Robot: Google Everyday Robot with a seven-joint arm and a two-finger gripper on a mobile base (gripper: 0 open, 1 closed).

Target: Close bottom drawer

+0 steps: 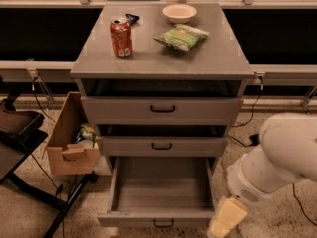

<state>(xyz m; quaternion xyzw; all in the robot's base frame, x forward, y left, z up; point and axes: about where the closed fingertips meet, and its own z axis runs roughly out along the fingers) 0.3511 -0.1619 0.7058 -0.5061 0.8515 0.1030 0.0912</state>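
A robot's gripper hangs low at the right front corner of a grey cabinet, just beside the bottom drawer, which stands pulled well out toward the camera, its shallow grey box bare and its small black handle at the lower edge of the view. The pale yellow gripper is cut off by that edge, and whether the jaws are apart or together cannot be told. The white arm reaches in from the right, over the speckled floor, and no contact with the drawer front can be made out. Above, the middle drawer and the top drawer sit further in than the bottom one, each with a dark gap over its front and a black bar handle at its centre. On the worktop a red can stands upright at the left, with a small dark item just behind it; a green bag lies near the middle, and a pale bowl sits at the rear, just behind the bag. Left of the cabinet, a cardboard box rests on the floor, touching or almost touching the cabinet's side, with oddments inside. A black stand fills the left edge.
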